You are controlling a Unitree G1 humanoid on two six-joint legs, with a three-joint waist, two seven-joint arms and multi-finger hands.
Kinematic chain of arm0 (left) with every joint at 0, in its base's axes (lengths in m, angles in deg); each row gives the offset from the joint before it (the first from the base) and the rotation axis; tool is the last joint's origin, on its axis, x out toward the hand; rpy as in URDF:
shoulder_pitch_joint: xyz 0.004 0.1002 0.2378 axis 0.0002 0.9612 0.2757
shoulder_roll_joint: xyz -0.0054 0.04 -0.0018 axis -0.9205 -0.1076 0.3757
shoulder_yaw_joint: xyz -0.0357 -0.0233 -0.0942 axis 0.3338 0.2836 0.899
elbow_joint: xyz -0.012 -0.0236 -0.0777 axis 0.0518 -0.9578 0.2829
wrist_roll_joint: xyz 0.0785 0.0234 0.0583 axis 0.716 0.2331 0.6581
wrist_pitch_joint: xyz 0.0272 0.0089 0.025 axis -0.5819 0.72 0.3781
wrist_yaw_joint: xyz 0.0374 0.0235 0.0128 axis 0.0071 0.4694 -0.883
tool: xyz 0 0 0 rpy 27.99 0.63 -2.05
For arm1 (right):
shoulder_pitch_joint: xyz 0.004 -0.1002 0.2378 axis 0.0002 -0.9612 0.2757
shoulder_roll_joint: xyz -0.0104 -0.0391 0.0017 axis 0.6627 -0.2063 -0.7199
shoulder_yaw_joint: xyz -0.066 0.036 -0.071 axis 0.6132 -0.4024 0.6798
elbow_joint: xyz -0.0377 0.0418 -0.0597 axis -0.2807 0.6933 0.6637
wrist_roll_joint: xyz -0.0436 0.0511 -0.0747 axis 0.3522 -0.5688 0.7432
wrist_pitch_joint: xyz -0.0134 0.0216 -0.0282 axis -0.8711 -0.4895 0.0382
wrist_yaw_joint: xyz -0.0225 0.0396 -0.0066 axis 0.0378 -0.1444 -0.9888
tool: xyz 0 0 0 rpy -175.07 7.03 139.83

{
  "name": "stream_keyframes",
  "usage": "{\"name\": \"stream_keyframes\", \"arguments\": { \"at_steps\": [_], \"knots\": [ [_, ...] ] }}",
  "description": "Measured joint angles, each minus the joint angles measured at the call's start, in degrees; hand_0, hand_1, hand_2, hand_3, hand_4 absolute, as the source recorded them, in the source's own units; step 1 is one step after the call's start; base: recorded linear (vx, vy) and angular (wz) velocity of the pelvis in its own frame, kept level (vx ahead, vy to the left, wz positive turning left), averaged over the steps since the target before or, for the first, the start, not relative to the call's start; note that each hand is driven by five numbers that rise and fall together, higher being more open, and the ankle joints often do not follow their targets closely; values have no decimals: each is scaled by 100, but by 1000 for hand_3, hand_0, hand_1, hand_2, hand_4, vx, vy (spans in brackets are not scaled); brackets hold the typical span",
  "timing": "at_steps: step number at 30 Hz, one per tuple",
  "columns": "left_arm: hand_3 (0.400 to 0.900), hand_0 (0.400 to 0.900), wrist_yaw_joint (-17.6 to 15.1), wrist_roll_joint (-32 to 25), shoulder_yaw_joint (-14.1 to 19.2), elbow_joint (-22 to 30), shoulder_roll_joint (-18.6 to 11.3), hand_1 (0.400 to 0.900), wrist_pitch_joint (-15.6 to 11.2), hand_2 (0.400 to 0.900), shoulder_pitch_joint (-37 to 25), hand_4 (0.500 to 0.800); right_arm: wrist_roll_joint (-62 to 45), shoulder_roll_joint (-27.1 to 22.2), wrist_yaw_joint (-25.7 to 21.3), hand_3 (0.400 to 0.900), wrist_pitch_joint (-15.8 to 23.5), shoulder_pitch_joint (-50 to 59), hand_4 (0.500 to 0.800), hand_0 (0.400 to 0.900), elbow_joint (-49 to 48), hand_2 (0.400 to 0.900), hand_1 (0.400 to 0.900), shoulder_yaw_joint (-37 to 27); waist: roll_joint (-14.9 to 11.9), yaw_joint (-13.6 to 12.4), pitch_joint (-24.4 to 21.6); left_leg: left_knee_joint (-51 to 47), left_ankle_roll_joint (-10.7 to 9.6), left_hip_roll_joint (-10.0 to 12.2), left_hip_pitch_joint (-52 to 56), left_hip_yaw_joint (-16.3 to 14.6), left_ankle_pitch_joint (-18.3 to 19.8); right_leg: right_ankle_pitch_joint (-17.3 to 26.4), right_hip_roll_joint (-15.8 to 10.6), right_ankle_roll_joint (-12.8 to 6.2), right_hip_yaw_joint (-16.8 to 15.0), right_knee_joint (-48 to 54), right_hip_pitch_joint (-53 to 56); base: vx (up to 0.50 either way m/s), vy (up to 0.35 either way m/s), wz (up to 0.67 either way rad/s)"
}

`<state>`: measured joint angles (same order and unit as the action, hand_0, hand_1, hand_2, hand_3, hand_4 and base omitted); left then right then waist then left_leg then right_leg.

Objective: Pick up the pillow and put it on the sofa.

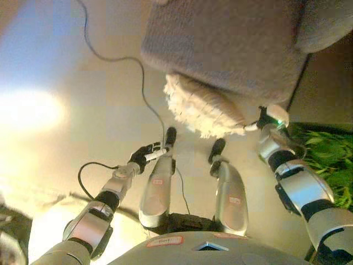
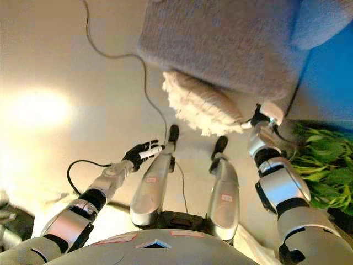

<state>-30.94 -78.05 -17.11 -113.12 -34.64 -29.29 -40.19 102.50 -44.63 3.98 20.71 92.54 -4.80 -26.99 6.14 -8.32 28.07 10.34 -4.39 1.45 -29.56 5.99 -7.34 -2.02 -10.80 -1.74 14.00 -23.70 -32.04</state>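
A cream, fluffy-edged pillow (image 1: 204, 107) lies tilted against the lower front edge of the grey sofa (image 1: 231, 44), which fills the top of both eye views. My right hand (image 1: 269, 117) is at the pillow's right end. One white fingertip (image 1: 251, 127) touches the fabric there, and the rest of the open hand is in plain view to the right of the pillow's corner. My left hand (image 1: 146, 153) hovers over the floor to the lower left of the pillow, well apart from it. Its fingers are relaxed and hold nothing.
A leafy green plant (image 1: 325, 160) stands at the right, close beside my right arm. The sofa's armrest (image 1: 325, 22) rises at the top right. Pale floor (image 1: 66, 83) stretches to the left of the sofa.
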Motion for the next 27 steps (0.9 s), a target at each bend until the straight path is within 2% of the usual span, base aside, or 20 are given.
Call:
{"name": "stream_keyframes", "arguments": {
  "at_steps": [4, 8, 12, 15, 23, 27],
  "knots": [
    [900, 900, -2, -313, -169, 464, -190, 900, -7, 900, -7, 800, -152, -17, 87, 900, -89, 265, 800, 900, 76, 900, 900, 1, 57, -105, 93, 113, 34, -113, -369, -5, -82, -99, -175, -9, 21, -329, -422, -70, 60, 7],
    [900, 900, -31, -826, -329, 976, -336, 900, -178, 900, -1, 800, -295, -45, 184, 900, -97, 514, 800, 900, 220, 900, 900, 41, 92, -192, 105, 319, 101, -299, -738, -9, -63, -214, -395, -38, -52, -656, -841, -34, 97, 7],
    [900, 900, -72, -1022, -352, 1232, -341, 900, -322, 900, -1, 800, -412, -163, 193, 900, -201, 809, 800, 900, 246, 900, 900, 111, 154, -212, 127, 605, 140, -405, -1106, -58, -33, -227, -513, -57, -144, -919, -1201, -21, 108, 3],
    [900, 900, -111, -1060, -398, 1435, -353, 900, -367, 900, 27, 800, -515, -274, 217, 900, -207, 887, 800, 900, 283, 900, 900, 113, 208, -294, 128, 759, 148, -440, -1241, -80, 20, -233, -562, -61, -183, -1039, -1333, -22, 81, 5],
    [900, 900, -140, -1283, -471, 1750, -385, 900, -636, 900, 264, 800, -673, -371, 260, 900, -198, 1117, 800, 900, 343, 900, 900, 217, 252, -300, 123, 1145, 191, -457, -1671, -214, 53, -249, -660, -55, -275, -1380, -1739, 18, 50, 4],
    [900, 900, -211, -1483, -495, 2070, -467, 900, -792, 900, 382, 800, -724, -420, 271, 900, -275, 1408, 800, 900, 396, 900, 900, 289, 302, -322, 127, 1463, 189, -517, -2052, -222, 87, -289, -726, -35, -372, -1690, -2115, -19, 41, 7]
  ]
}}
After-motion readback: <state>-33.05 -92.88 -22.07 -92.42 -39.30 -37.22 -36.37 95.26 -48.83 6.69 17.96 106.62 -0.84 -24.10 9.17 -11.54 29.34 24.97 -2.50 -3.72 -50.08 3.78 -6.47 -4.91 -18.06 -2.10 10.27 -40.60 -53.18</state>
